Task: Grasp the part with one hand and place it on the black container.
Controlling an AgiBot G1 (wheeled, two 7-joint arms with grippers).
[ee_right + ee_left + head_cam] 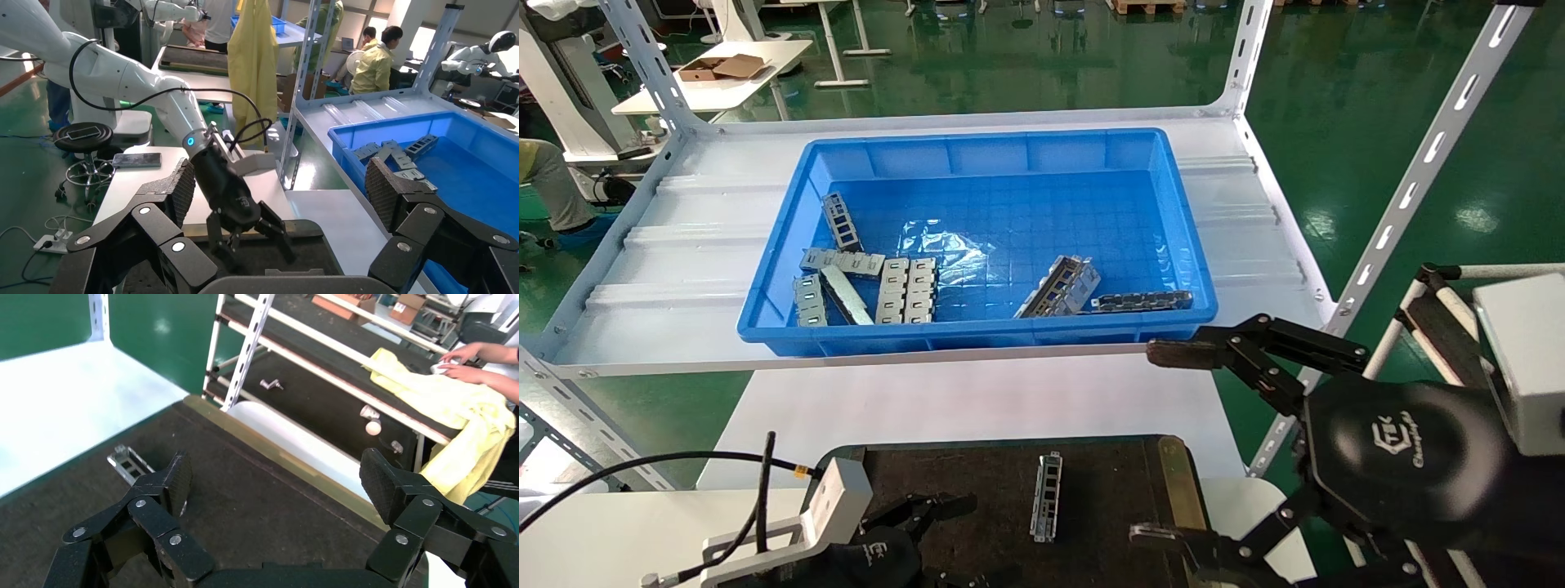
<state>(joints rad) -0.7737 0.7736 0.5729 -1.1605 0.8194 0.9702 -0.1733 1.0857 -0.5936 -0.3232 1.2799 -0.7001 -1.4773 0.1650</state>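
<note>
One slim silver-grey part lies flat on the black container, apart from both grippers. It also shows in the left wrist view on the container's mat. My left gripper is open and empty, low over the container's near left side, its fingers spread wide and the part just beyond one fingertip. My right gripper is open and empty, held at the container's right edge, short of the blue bin. In the right wrist view its fingers frame the left gripper.
The deep blue bin stands on a white shelf and holds several grey metal pieces, one tilted, and a dark chain-like strip. Slotted shelf posts rise at the right. A white table lies between shelf and container.
</note>
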